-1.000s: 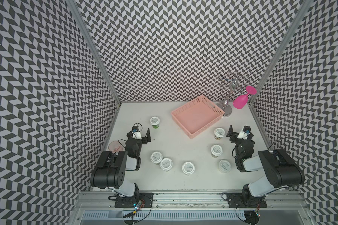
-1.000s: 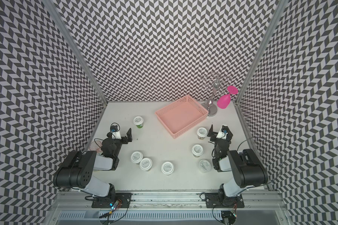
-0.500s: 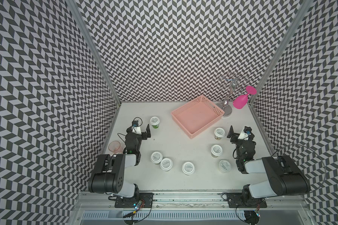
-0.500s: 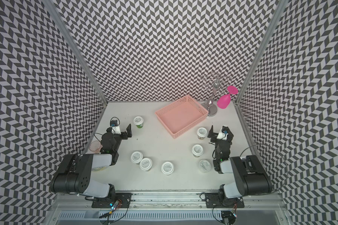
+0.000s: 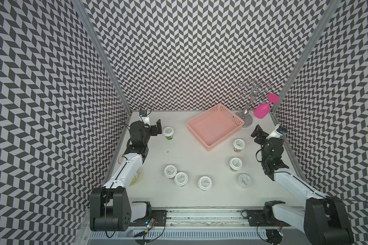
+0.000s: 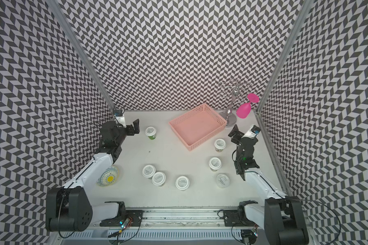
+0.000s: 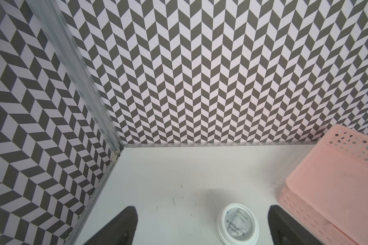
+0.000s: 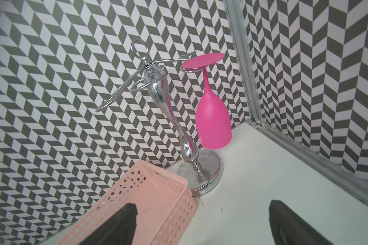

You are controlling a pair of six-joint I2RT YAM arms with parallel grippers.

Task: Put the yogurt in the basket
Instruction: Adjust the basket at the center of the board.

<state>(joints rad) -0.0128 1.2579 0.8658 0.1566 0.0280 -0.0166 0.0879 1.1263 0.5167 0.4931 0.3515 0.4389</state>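
Rack [image 8: 208,167] holding pink glass [image 8: 212,125] stands just beside basket [image 8: 170,214]; left gripper [image 7: 202,229] and right gripper [image 8: 204,224] gape empty.

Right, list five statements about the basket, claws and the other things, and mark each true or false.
1. The basket holds one tub. False: it is empty.
2. The left claw is open, close to the green tub. True.
3. The right claw grips a tub. False: it is open and empty.
4. The glass hangs upside down from the rack. True.
5. The bowl sits inside the basket. False: it lies on the table, partly under the left arm.
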